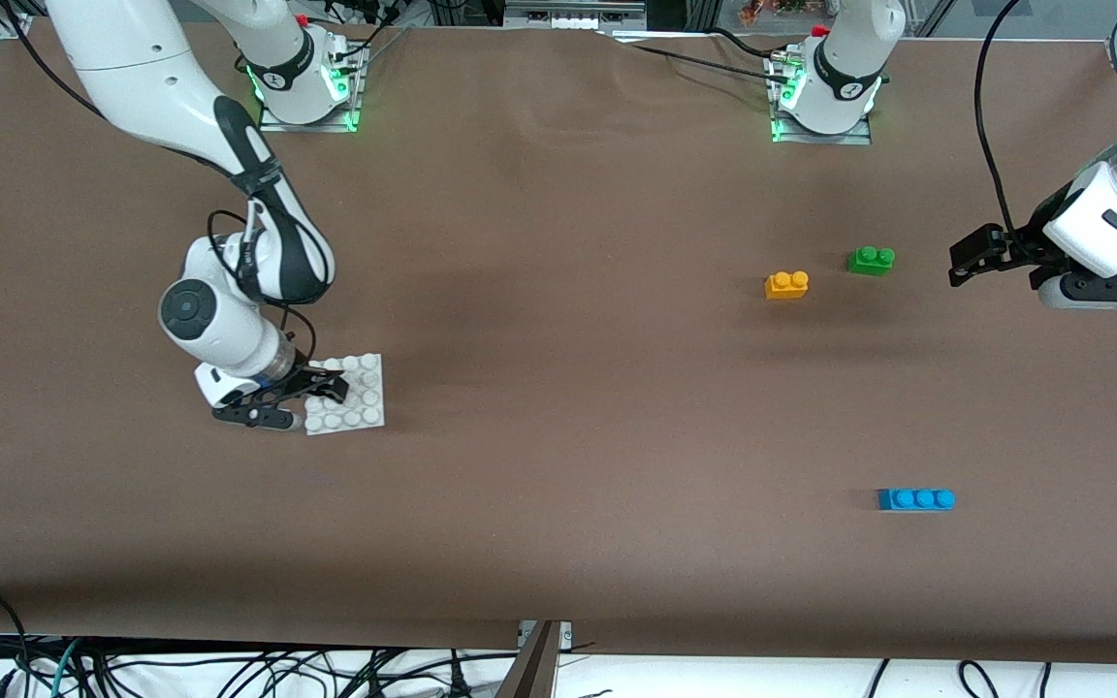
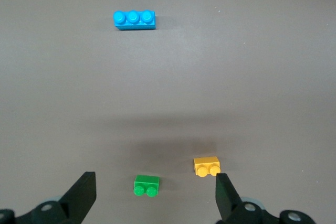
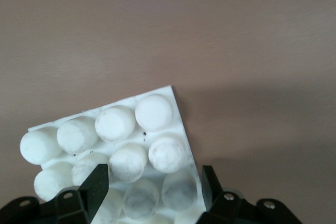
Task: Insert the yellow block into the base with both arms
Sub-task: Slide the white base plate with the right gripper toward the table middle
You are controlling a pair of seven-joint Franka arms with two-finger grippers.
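The right gripper (image 1: 311, 393) is down on the base (image 1: 357, 397), its fingers (image 3: 97, 184) open across the plate's edge at the right arm's end of the table; the right wrist view shows studs sitting between them. So the step in hand looks like securing the base, while the pick of the yellow block (image 1: 786, 284) is not yet begun. The left gripper (image 1: 968, 254) hangs with its jaws wide open and empty, over the table at about 3 o'clock of the green brick (image 1: 871, 260).

The block lies flat and upright on the table, at roughly 8 o'clock of the green brick and just beside it, apart from it. A blue brick (image 1: 916, 499) lies well apart, nearer the camera.

Next, the left gripper probably has to come over the block and descend around it without nudging the green brick.

The block is small, orange-yellow, with two round studs on top.
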